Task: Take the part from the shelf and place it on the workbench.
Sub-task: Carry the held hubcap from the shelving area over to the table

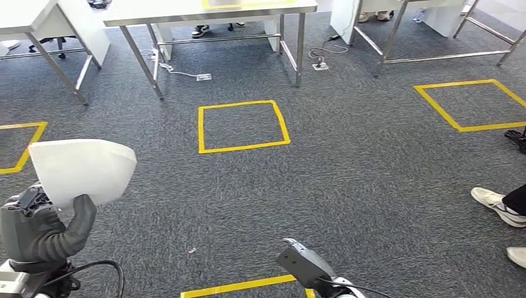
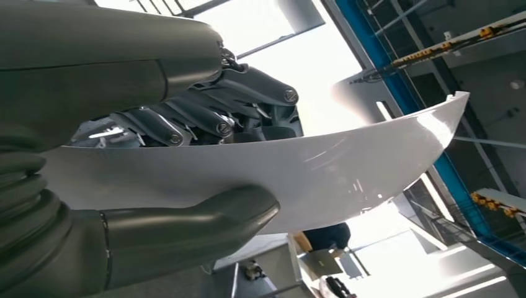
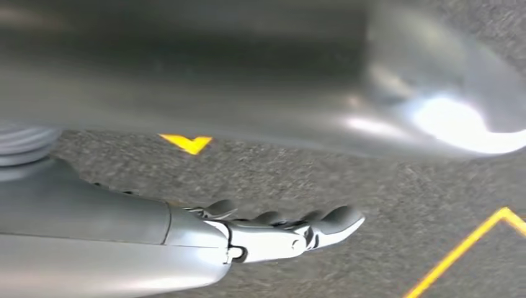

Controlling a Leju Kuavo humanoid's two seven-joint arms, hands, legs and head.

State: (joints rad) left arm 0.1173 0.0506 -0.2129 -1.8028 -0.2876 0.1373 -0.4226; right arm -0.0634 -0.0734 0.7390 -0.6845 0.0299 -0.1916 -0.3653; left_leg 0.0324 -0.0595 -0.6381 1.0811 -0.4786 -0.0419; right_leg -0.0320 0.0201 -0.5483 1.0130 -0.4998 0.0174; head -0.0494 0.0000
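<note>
The part [image 1: 84, 167] is a white curved panel, held up at the lower left of the head view. My left hand [image 1: 43, 226] grips its lower edge, thumb in front and fingers behind. In the left wrist view the thumb presses the white part [image 2: 347, 167] from one side while the dark fingers [image 2: 205, 118] back it from the other. My right hand [image 1: 304, 262] hangs low at the bottom centre, holding nothing. In the right wrist view the right hand [image 3: 279, 233] has its fingers stretched out flat above the carpet. Workbenches [image 1: 205, 9] stand at the far edge of the floor.
Grey carpet carries yellow tape squares, one in the middle [image 1: 242, 126], one at the right [image 1: 474, 104]. Metal table legs [image 1: 149, 59] and a cable with a power strip [image 1: 319, 62] lie ahead. A person's shoes [image 1: 496, 205] are at the right edge.
</note>
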